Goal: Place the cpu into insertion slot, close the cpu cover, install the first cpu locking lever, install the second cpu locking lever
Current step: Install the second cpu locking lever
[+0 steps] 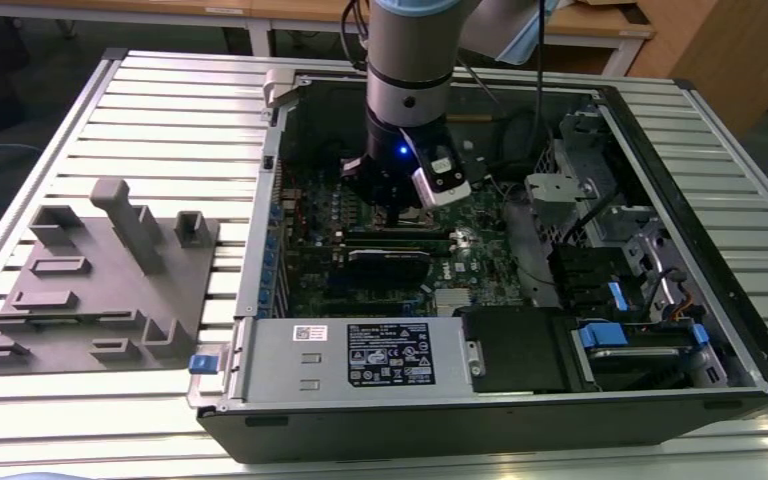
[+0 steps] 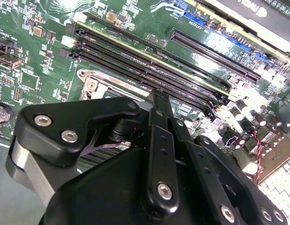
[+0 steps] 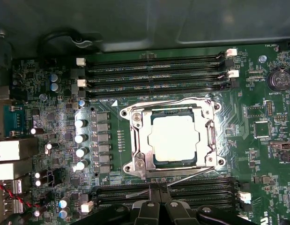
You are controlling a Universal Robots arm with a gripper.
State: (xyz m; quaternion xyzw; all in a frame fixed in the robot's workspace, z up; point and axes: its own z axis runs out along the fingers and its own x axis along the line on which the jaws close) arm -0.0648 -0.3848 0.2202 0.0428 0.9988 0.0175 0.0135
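Starting at the exterior view's left, a grey fixture block (image 1: 97, 280) sits on the slatted table (image 1: 157, 110) at about 9 o'clock from the open computer case (image 1: 651, 300), well apart from the work. Moving right, the arm reaches straight down into the case so the gripper (image 1: 404, 215) hangs just over the green motherboard (image 1: 357, 285), presumably to keep its tips lined up with the socket.

In the first wrist view the cpu (image 3: 175, 139) lies flat inside the insertion slot (image 3: 156, 164), its pale metal top showing through the window of the cpu cover (image 3: 141, 140), which appears folded down over it. A thin locking lever (image 3: 182, 177) runs slanting along the socket's 6 o'clock edge, and the gripper's tips sit just beside it, likely working that lever. Its jaws look drawn close together with nothing clearly between them
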